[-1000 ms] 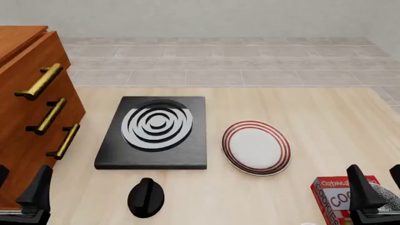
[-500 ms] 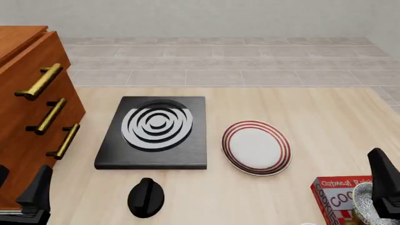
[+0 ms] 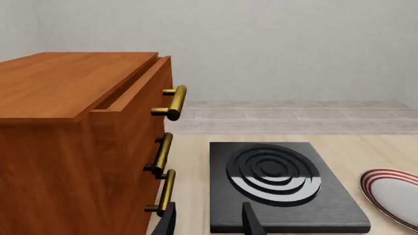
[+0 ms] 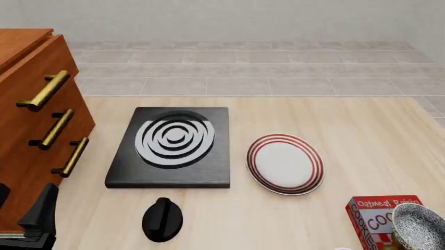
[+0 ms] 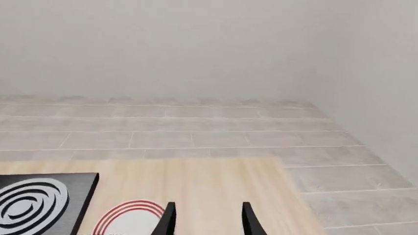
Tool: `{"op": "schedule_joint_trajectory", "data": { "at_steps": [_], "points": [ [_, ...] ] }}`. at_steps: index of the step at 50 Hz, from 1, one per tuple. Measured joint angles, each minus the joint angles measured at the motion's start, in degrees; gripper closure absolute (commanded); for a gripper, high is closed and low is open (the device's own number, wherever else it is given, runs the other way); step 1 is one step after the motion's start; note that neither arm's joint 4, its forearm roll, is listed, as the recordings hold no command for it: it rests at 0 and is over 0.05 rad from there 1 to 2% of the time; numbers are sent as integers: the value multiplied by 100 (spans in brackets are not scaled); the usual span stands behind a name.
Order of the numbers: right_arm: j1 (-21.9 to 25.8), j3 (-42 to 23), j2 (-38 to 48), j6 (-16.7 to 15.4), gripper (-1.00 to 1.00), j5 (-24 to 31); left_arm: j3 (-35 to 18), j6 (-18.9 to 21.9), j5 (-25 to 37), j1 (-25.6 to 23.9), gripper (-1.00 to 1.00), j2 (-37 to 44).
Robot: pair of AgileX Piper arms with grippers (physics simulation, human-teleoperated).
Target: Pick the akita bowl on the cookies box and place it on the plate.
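The akita bowl (image 4: 420, 226) sits on top of the cookies box (image 4: 379, 217) at the near right corner of the table (image 4: 361, 135). The bowl is speckled black and white and sits upright. The red box lies flat, and the picture's edge cuts part of it off.

At the near left corner, the left gripper (image 4: 21, 214) shows as dark fingers close to the wooden drawer chest (image 4: 35, 130). In its own wrist view the left gripper (image 3: 207, 223) has its two fingers apart with nothing between them. A black knob (image 4: 162, 219) lies on the table a little to the right of that gripper.

The right gripper does not show in the front view. In its own wrist view the right gripper (image 5: 207, 219) also has its fingers spread, and it holds nothing. It looks over the table toward the far floor.

Farther back, the plate (image 4: 285, 164) lies flat near the middle of the table. It is white with red rings and nothing is on it. It is well apart from the bowl. Just to the left of the plate is the black burner slab (image 4: 172, 147) with white rings. The chest stands along the left side and has three gold handles (image 4: 57, 127). Past the table are the grey tiled floor (image 4: 243, 67) and a pale wall (image 4: 230, 21).
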Motion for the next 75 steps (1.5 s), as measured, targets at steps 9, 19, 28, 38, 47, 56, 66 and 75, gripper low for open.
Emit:
{"op": "schedule_joint_trajectory", "data": {
  "at_steps": [9,19,28,38,47,56,66,75],
  "points": [
    [-300,-637,374,-115,-100,611,0,0,0,0,-100,0],
    [-624,-931,659,-37,-100,1108,0,0,0,0,-100,0],
    [-837,-1027,808,66,-100,1429,0,0,0,0,-100,0],
    [-969,-1033,868,108,-100,1726,0,0,0,0,-100,0],
    [-1107,-1042,817,69,-100,2031,0,0,0,0,-100,0],
    [-1276,-835,626,82,-100,2245,0,0,0,0,-100,0],
    [-1403,-511,416,117,-100,2382,0,0,0,0,-100,0],
    [-1514,-198,282,130,-100,2393,0,0,0,0,-100,0]
  ]
}}
